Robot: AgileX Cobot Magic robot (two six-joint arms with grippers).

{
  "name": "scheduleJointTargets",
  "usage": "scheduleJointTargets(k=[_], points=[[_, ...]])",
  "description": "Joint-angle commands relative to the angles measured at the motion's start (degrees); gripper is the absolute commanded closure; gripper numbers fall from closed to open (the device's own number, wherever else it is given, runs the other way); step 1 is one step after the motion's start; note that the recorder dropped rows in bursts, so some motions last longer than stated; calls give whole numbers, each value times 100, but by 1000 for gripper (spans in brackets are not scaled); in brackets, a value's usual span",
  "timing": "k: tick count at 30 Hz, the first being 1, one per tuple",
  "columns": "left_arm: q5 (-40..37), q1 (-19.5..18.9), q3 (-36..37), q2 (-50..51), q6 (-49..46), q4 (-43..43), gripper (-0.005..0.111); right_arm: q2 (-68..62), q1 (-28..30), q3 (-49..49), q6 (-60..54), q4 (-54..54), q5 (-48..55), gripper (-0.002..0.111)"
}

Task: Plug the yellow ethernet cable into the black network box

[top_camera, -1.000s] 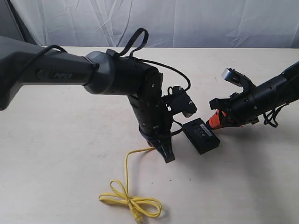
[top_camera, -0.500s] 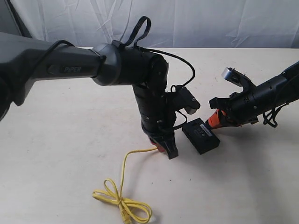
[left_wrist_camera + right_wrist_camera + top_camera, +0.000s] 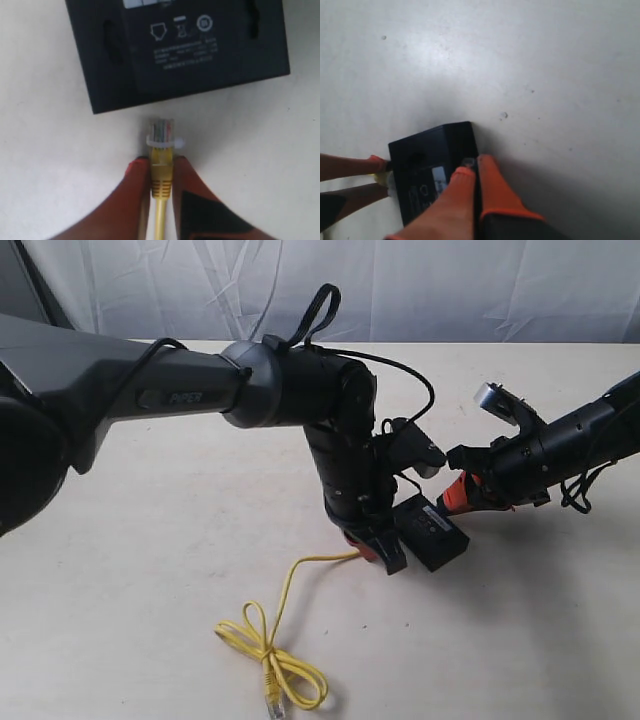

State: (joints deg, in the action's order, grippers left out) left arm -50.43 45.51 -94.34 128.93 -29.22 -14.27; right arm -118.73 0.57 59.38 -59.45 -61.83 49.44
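The black network box (image 3: pixel 435 532) lies flat on the table, label up. My left gripper (image 3: pixel 386 556) points down just left of it, shut on the plug end of the yellow ethernet cable (image 3: pixel 288 592). In the left wrist view the clear plug (image 3: pixel 161 132) sticks out past the orange fingertips (image 3: pixel 138 172), a small gap from the box's (image 3: pixel 175 50) side wall. The rest of the cable trails to a looped knot (image 3: pixel 268 658) near the front. My right gripper (image 3: pixel 455 496) is shut, fingers (image 3: pixel 487 175) together, against the box's (image 3: pixel 427 160) far end.
The left arm's black cables (image 3: pixel 322 308) loop above its wrist. A white curtain (image 3: pixel 420 285) hangs behind the table's back edge. The cream tabletop (image 3: pixel 150 570) lies bare to the left and right of the arms.
My left gripper has carried the plug rightward, close up to the box, dragging the cable's knotted loop along the table. The right gripper and box have stayed put.
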Motion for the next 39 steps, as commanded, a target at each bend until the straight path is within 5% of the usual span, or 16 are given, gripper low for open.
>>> scheduleJointTargets(k=[1, 31, 39], points=[[135, 28, -67, -12, 54, -98, 107, -15, -3, -26, -31, -39, 29, 109], [525, 28, -67, 136, 68, -11, 107, -15, -3, -26, 6, -58, 131, 109], [162, 28, -529, 136, -114, -7, 107, -15, -3, -26, -62, -171, 288, 109]])
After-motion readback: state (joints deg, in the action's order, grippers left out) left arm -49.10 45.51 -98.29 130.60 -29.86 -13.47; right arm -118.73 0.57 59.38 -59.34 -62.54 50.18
